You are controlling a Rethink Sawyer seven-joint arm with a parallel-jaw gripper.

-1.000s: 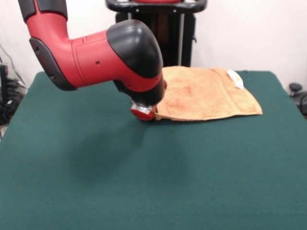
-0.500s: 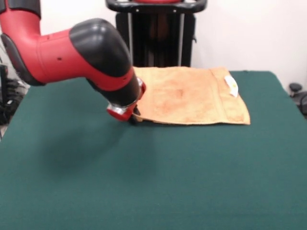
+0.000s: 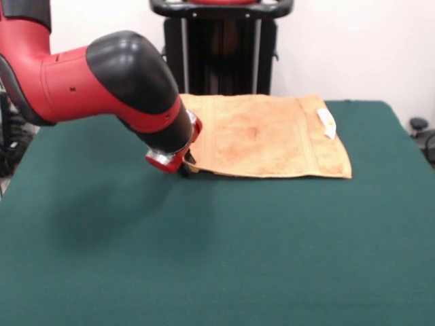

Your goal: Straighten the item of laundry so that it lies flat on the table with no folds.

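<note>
- Gripper [image 3: 185,168] sits at the towel's lower left corner, just left of frame centre, tucked under the red and black arm [image 3: 102,85]; its fingers are closed on the cloth.
- Orange-tan terry towel [image 3: 265,136] lies in the upper middle of the frame, spread nearly flat, with its small white tag [image 3: 327,121] near the right edge and a woven border band running down that side.
- My judgement: the step in hand is drawing this corner leftward to take out the last slack. It would go best kept low and level, pulling straight along the lower edge so the cloth does not bunch or skew, then releasing cleanly without lifting the corner.
- Green table [image 3: 224,258] offers wide bare room below and to the left of the towel; the towel's upper edge lies close to the table's top edge, and the right edge is near, so movement is safest toward the lower left.
</note>
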